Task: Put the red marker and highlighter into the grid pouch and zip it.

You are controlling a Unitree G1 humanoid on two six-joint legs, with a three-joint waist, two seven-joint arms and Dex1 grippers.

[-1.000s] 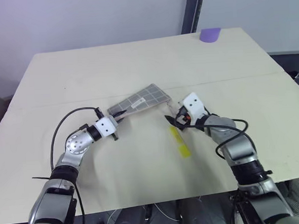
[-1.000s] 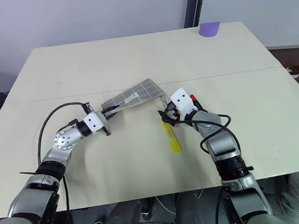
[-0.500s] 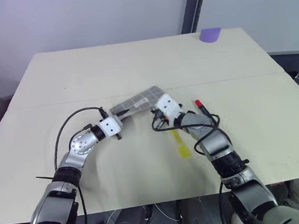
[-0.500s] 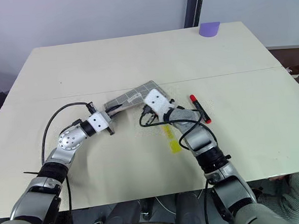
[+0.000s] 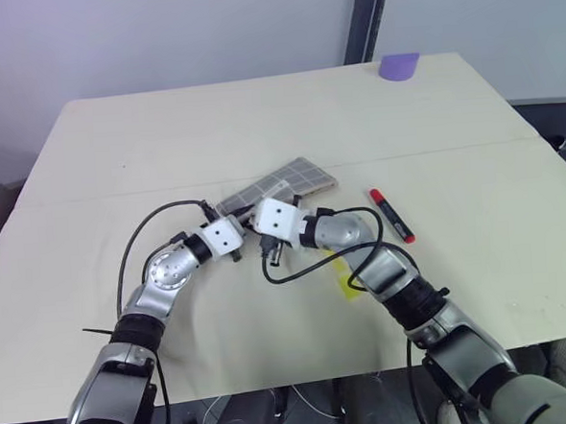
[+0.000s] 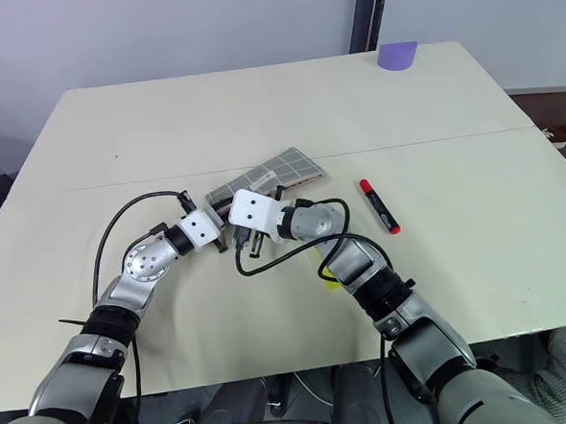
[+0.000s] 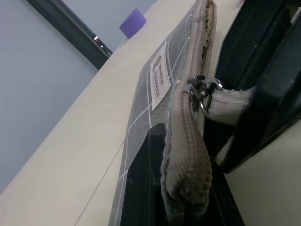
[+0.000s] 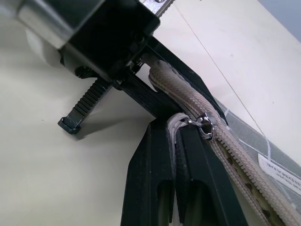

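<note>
**At the grid pouch's near end: both grippers clamped**

At the near end of the grid pouch (image 5: pixel 279 184), the fabric was pinched by the closed left gripper (image 7: pixel 188 188), and the beige zipper pull (image 8: pixel 175 123) was clamped by the right gripper (image 8: pixel 178 141). Right of the pouch, the red marker (image 5: pixel 391 214) was seen on the tabletop (image 5: pixel 258 117); the highlighter (image 5: pixel 345 277) lay near the pouch's front.
</note>
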